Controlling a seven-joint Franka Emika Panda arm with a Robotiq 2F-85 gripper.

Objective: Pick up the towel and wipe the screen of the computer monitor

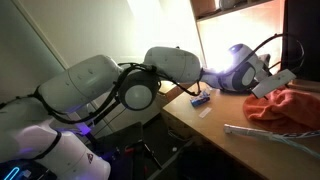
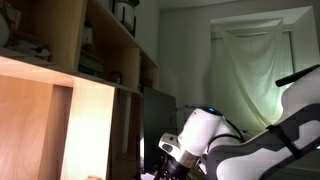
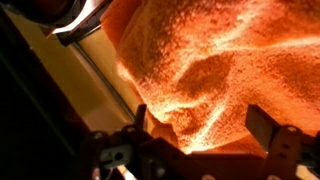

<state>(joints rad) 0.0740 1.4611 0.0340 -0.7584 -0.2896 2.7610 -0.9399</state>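
Salmon towel lies crumpled, its length running sideways across the desk.

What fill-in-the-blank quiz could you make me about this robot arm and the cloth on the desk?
1. The towel lying on the desk is ___ in colour.
2. In the wrist view the claw is ___, its fingers wide apart with towel showing between them.
3. The small object on the desk near the arm is ___ in colour.
Missing words: orange; open; blue.
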